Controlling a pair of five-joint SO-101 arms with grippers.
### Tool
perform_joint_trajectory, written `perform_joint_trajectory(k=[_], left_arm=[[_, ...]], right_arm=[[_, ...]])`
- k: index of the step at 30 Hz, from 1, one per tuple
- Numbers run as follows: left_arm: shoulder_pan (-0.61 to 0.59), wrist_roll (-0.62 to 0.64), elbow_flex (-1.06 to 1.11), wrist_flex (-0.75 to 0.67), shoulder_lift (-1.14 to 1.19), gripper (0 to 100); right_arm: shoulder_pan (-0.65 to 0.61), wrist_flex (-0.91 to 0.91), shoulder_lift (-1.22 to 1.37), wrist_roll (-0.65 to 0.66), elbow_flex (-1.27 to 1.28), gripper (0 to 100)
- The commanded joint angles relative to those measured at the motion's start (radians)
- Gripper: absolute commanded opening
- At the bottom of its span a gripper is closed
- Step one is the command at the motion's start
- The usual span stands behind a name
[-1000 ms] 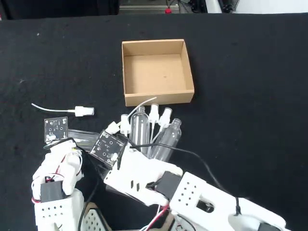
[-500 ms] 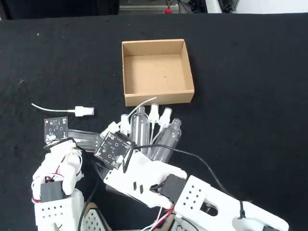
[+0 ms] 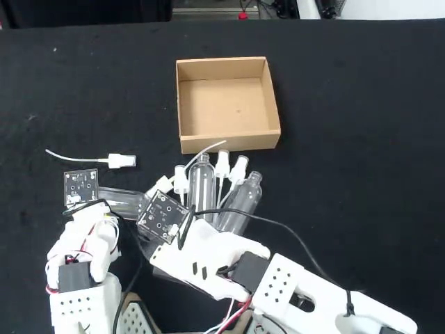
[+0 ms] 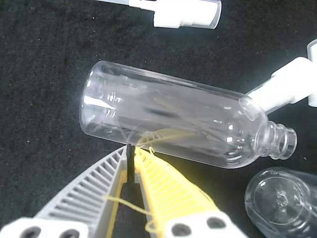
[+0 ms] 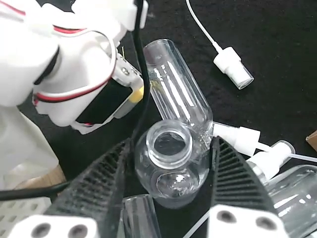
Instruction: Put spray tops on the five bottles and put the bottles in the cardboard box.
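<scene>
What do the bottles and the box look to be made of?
Bottles: probably clear plastic with a glossy finish. The dark table shows straight through them, and bright glints run along the walls.
Cardboard box: matte brown cardboard, evenly dull with no shine.

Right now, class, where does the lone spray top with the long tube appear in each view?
High view: the lone spray top lies left of the cardboard box, apart from the cluster.
Left wrist view: lone spray top, beyond the lying bottle from the left pincer.
Right wrist view: lone spray top, beside the lying bottle.
Shared landmark: the lying bottle.
</scene>
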Motion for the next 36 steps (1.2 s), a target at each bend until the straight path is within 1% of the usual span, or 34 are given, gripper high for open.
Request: perform_joint_trajectory(k=[1, 20, 24, 30, 32, 34, 36], left_arm=[[0.004, -0.008, 0.021, 0.005, -0.009, 3], [0.004, -0.008, 0.021, 0.005, -0.009, 3], [0.004, -0.008, 0.021, 0.005, -0.009, 3], [0.004, -0.008, 0.021, 0.005, -0.009, 3], [0.004, -0.008, 0.021, 0.005, -0.009, 3], [0.004, -0.008, 0.021, 0.005, -0.009, 3], [0.004, -0.008, 0.021, 0.005, -0.009, 3]], right_arm=[[0.017, -0.028, -0.033, 0.005, -0.005, 21.5], [0.018, -0.023, -0.031, 0.005, 0.01, 22.1], [0.018, -0.021, -0.031, 0.005, 0.01, 25.8], [0.018, -0.028, -0.033, 0.008, 0.01, 18.5], [0.018, -0.026, -0.039, 0.034, 0.008, 17.3], [0.049, -0.009, -0.047, 0.048, -0.016, 16.8], [0.101, 0.057, -0.079, 0.051, -0.071, 17.0]])
